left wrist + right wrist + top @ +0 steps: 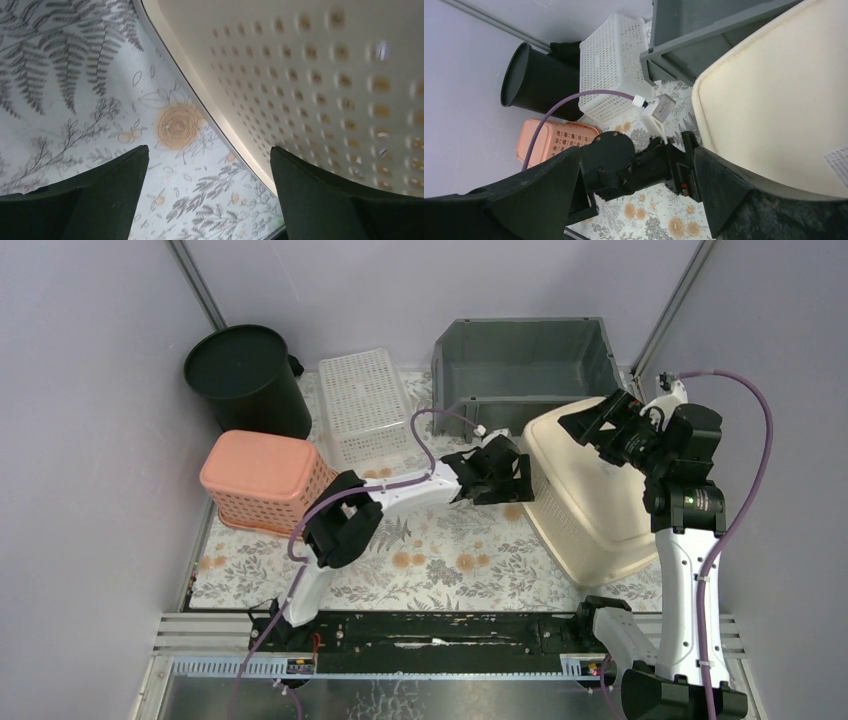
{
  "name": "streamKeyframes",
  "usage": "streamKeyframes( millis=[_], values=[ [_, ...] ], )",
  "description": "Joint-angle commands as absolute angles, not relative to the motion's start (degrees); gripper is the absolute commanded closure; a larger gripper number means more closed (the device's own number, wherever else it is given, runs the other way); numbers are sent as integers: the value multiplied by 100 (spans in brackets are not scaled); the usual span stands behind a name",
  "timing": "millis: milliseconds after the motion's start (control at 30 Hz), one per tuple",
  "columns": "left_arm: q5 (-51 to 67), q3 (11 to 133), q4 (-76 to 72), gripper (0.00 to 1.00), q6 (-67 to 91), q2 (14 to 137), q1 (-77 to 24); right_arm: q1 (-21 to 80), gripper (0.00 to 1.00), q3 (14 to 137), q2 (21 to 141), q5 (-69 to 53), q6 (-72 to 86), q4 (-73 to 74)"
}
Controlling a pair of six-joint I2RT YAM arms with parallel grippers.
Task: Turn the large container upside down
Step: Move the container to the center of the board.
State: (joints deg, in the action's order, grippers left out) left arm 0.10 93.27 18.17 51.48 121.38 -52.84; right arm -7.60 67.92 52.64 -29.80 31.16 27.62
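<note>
For the left gripper (515, 476): stands spread to its widest, pinches nothing; straddles the rolled rim of the large container (590, 495), with one dark finger (325, 200) on the side of its perforated wall and the other over the floral tablecloth (440, 560); whether touching, cannot tell. For the right gripper (578, 426): gapes nearly as wide, holds nothing; hovers over the container's far end, just beside the grey bin (525, 365); contact impossible to tell. As for the container: lies along the right edge of the tabletop, from the grey bin toward the near edge; flat or tilted, cannot tell; cream plastic, rounded corners, one broad smooth face up bearing a paper label (839, 162), walls dotted with rows of small holes. Along the far edge: a round black bucket (245, 375) in the far left corner, a white lattice basket (365, 405), then the angular hard-walled bin; by the left edge, a salmon slotted basket (262, 480), base up.
</note>
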Motion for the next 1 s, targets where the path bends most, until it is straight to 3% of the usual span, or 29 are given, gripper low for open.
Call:
streamKeyframes(
  millis=[0, 233, 633, 967],
  values=[
    [69, 10055, 1884, 2, 4998, 12561, -5310, -729, 10, 6732, 5282, -3216, 3161, 2437],
    [65, 10446, 2044, 2, 5006, 12863, -5337, -729, 9, 6835, 5623, -2683, 2874, 2657],
    [37, 8117, 1193, 2, 5331, 11498, -5175, -837, 3, 8073, 7534, -775, 1861, 2829],
    [262, 8696, 1238, 2, 5250, 11618, -5090, -1956, 0, 8107, 7990, -616, 1861, 2592]
  ],
)
